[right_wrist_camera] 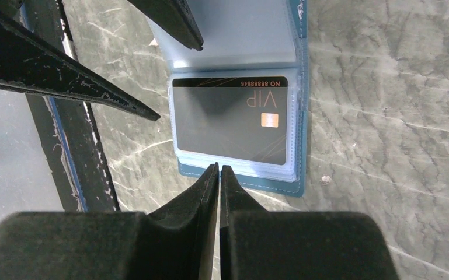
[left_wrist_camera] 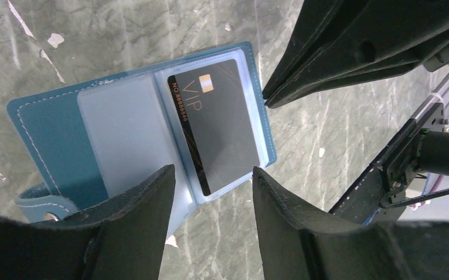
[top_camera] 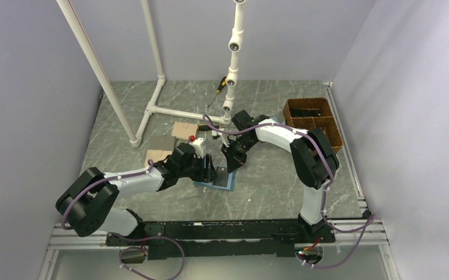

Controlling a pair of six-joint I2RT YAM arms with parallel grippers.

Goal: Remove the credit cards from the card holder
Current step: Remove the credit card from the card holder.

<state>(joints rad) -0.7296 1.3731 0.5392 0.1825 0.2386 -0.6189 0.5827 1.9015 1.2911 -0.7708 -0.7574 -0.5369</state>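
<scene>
Card holder (left_wrist_camera: 52, 134) lies open on desk (left_wrist_camera: 356, 146), dark VIP card (left_wrist_camera: 219, 125) sleeved just ahead of left pincer (left_wrist_camera: 213, 170), parted and empty. Right pincer (right_wrist_camera: 219, 169), closed, sits at holder's edge: pin there, pinch card's end, slide flat.

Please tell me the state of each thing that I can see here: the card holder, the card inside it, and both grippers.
card holder: open, lying flat on the table, inside facing up.
VIP card: not yet taken out, tucked in the holder.
left gripper: open, fingers astride the card's end, holding nothing.
right gripper: shut, empty, tips at the holder's edge.
</scene>
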